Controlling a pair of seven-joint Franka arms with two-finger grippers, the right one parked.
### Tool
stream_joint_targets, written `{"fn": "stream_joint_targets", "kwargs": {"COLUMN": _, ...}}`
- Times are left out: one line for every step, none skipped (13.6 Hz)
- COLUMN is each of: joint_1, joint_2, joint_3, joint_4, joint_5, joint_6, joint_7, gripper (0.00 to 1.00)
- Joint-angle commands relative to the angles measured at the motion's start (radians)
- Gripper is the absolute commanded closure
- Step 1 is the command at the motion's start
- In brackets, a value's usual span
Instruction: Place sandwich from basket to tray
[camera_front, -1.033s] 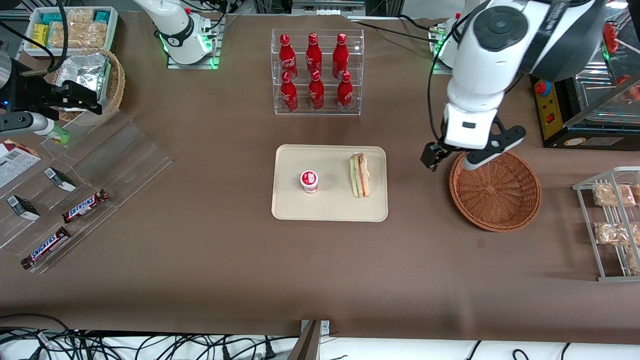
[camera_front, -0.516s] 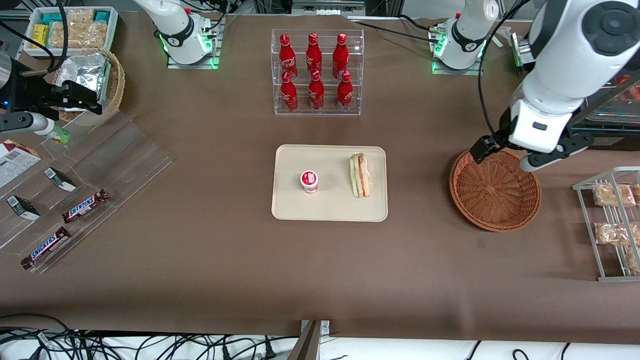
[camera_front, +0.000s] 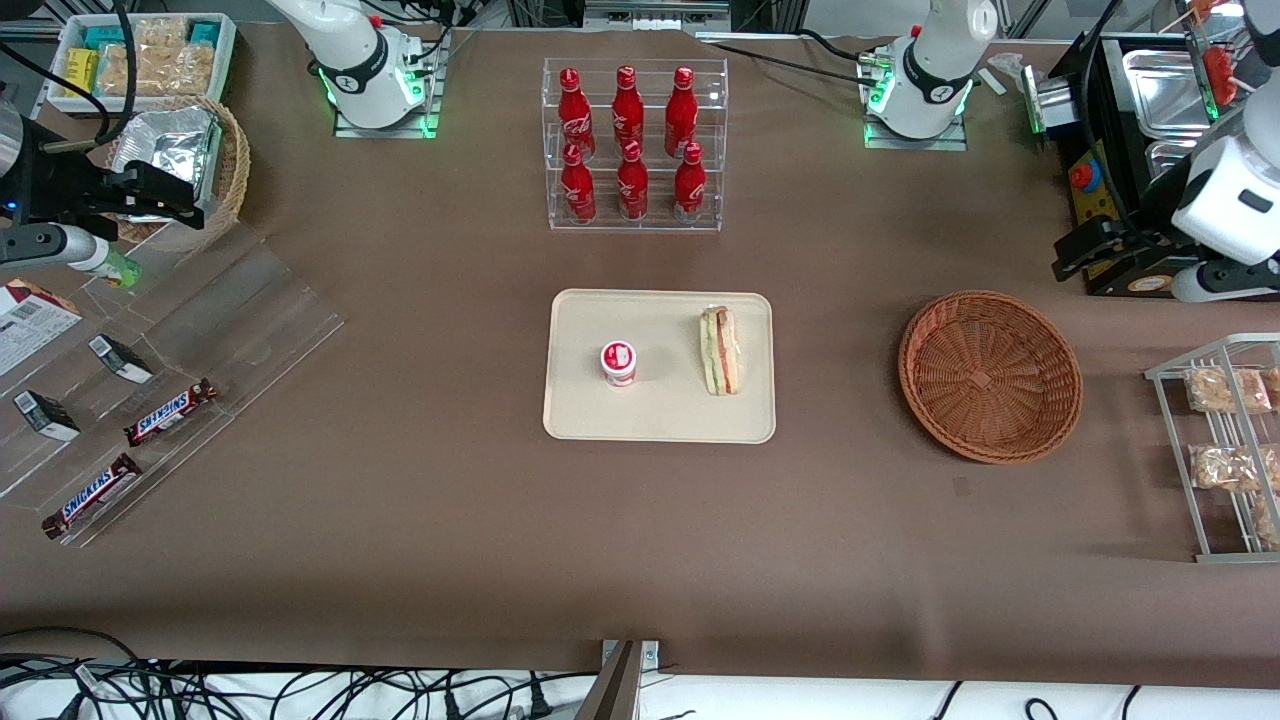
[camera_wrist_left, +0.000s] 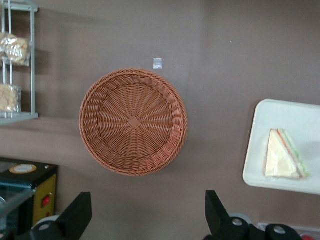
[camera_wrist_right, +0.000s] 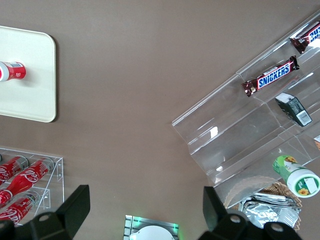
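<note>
The sandwich (camera_front: 720, 350) (camera_wrist_left: 282, 155), a clear-wrapped wedge with red and green layers, lies on the cream tray (camera_front: 660, 420) (camera_wrist_left: 300, 115), at its edge nearest the basket. The reddish-brown wicker basket (camera_front: 990, 375) (camera_wrist_left: 133, 121) holds nothing. My left gripper (camera_front: 1195, 288) (camera_wrist_left: 148, 215) hangs high toward the working arm's end of the table, beside the basket and farther from the front camera than it. It is open, with only bare tablecloth between its fingers.
A small red-and-white cup (camera_front: 619, 362) stands on the tray. An acrylic rack of red bottles (camera_front: 632, 145) stands farther back. A wire rack of snack bags (camera_front: 1225, 445) and a black box (camera_front: 1110, 230) sit close to the gripper. Snickers bars (camera_front: 170, 412) lie toward the parked arm's end.
The left arm has swung from over the basket's rim out toward the working arm's end of the table, uncovering the basket. The sandwich, cup and tray have not moved.
</note>
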Motion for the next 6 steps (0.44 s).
{"fn": "stream_joint_targets", "kwargs": {"joint_1": 0.000, "joint_2": 0.003, "joint_3": 0.010, "joint_4": 0.014, "joint_5": -0.022, "joint_6": -0.022, "joint_7": 0.217, "gripper": 0.00}}
{"fn": "stream_joint_targets", "kwargs": {"joint_1": 0.000, "joint_2": 0.002, "joint_3": 0.010, "joint_4": 0.014, "joint_5": -0.022, "joint_6": -0.022, "joint_7": 0.239, "gripper": 0.00}}
{"fn": "stream_joint_targets", "kwargs": {"joint_1": 0.000, "joint_2": 0.003, "joint_3": 0.008, "joint_4": 0.015, "joint_5": -0.014, "joint_6": -0.022, "joint_7": 0.239, "gripper": 0.00}}
{"fn": "stream_joint_targets", "kwargs": {"joint_1": -0.001, "joint_2": 0.003, "joint_3": 0.008, "joint_4": 0.014, "joint_5": -0.012, "joint_6": -0.022, "joint_7": 0.245, "gripper": 0.00}}
{"fn": "stream_joint_targets", "kwargs": {"joint_1": -0.001, "joint_2": 0.006, "joint_3": 0.007, "joint_4": 0.015, "joint_5": -0.011, "joint_6": -0.020, "joint_7": 0.245, "gripper": 0.00}}
{"fn": "stream_joint_targets", "kwargs": {"joint_1": -0.001, "joint_2": 0.008, "joint_3": 0.005, "joint_4": 0.018, "joint_5": -0.012, "joint_6": -0.020, "joint_7": 0.241, "gripper": 0.00}}
